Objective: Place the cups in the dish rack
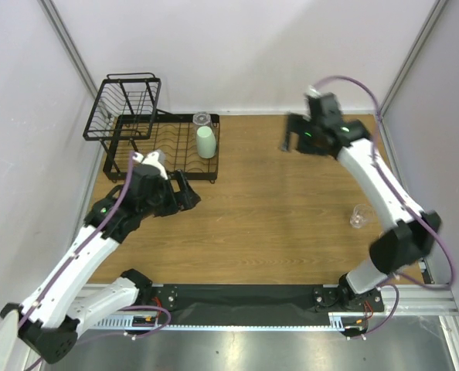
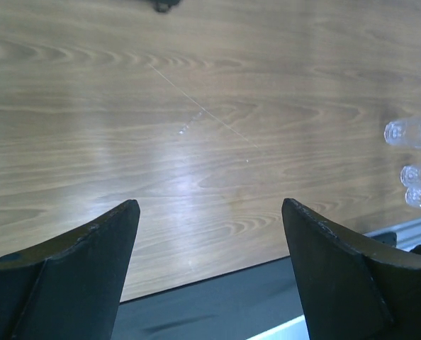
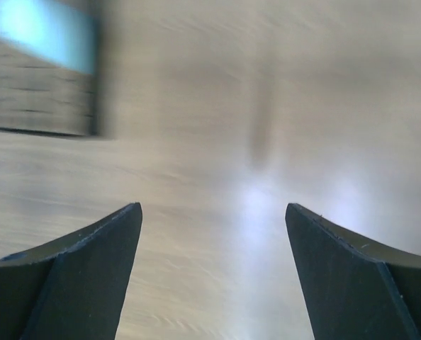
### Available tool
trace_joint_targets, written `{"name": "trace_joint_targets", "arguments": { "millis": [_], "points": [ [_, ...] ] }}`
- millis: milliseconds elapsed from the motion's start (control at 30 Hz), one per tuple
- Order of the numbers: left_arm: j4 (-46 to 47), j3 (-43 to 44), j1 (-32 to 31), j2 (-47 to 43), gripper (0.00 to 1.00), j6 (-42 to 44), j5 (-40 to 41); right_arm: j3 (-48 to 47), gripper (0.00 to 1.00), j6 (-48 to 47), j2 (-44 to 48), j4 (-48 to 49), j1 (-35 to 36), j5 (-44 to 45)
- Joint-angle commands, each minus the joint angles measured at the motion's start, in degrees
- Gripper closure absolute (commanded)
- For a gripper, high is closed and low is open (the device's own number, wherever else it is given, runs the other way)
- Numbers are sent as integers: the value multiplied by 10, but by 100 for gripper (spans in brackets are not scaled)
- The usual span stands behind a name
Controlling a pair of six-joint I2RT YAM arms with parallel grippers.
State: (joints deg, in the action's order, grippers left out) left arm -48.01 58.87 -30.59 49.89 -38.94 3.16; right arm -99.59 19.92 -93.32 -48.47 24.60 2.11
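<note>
Black wire dish rack (image 1: 125, 104) sits far left on the wooden worktop (image 1: 276, 201). The left hand (image 2: 209, 204), wide open and empty, hovers just in front of it. The mint tumbler (image 1: 205, 142) stands on end at the tray's right side, with a clear cup (image 1: 202, 119) behind it. The right hand (image 3: 212, 207) is blurred, wide open and empty. A second clear cup (image 1: 358, 217) stands upright on the worktop, far right.

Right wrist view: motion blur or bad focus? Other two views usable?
Right wrist: motion blur, table smeared while the fingers are sharp. Left wrist: crisp grain, soft glare patch mid-table. Top external: only the right arm is blurred.
</note>
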Motion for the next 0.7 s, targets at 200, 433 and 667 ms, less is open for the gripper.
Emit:
{"name": "trace_joint_targets", "arguments": {
  "millis": [200, 433, 667],
  "points": [
    [100, -8, -1, 64, 15, -54, -109, 233, 14, 24, 224, -123, -193, 5],
    [115, -12, -3, 93, 16, -64, -146, 321, 18, 50, 266, -118, -242, 69],
    [103, 7, -4, 113, 18, -74, -170, 328, 29, 70, 239, -91, -266, 96]
  ]
}}
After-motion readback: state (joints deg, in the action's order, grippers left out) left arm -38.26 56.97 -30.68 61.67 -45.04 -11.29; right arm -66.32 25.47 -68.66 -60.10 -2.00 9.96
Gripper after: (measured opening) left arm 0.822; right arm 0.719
